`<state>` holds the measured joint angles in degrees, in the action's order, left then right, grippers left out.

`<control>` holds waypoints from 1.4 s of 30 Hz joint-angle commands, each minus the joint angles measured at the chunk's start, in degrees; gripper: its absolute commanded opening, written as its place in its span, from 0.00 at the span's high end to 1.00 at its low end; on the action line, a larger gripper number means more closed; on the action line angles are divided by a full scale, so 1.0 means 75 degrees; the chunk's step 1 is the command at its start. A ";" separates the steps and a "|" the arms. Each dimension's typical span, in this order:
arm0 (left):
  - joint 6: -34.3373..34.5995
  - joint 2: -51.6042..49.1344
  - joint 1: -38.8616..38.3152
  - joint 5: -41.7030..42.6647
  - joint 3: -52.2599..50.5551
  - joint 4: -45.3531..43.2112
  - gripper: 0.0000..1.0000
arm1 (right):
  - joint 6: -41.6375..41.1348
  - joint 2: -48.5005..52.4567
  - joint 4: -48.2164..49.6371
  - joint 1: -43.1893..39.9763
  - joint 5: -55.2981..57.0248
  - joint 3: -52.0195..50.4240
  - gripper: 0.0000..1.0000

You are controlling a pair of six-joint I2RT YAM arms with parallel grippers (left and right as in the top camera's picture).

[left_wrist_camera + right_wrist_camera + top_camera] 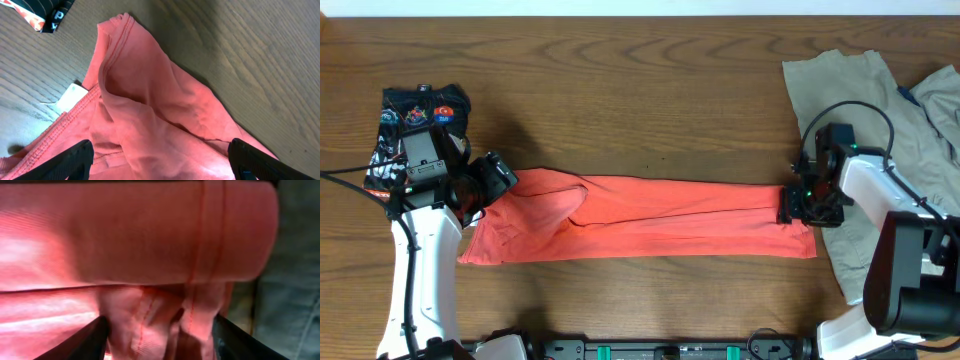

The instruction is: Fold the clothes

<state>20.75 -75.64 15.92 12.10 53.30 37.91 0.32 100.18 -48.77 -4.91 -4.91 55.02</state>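
1. The left gripper [490,185] hangs wide open over the collar end of the coral-red T-shirt [650,215], holding nothing.
2. The shirt lies across the wooden table [620,80] as a long, narrow band.
3. The right gripper [798,205] straddles the bunched hem, beside a khaki garment [840,85]; whether it pinches, I cannot tell.
4. The lengthwise fold looks laid; next, one end needs gripping and carrying over the other.
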 commanded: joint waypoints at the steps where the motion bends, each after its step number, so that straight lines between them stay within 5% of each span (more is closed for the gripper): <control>1: -0.0102 -0.0050 0.0003 0.0047 0.0052 0.0067 0.13 | -0.0012 -0.0012 0.0356 -0.0096 0.0032 -0.0323 0.34; 13: -0.0353 -0.0050 0.0003 0.0044 0.0052 0.0574 0.13 | -0.0125 -0.0012 0.0863 -0.0096 0.0195 -0.0825 0.21; 42: -0.0595 -0.0050 0.0003 0.0044 0.0052 0.0892 0.13 | -0.0772 -0.0015 0.0618 -0.0154 0.0428 -0.0714 0.27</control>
<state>17.52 -75.66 15.92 12.10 53.30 44.40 -3.73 97.43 -43.38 -4.91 -1.72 51.40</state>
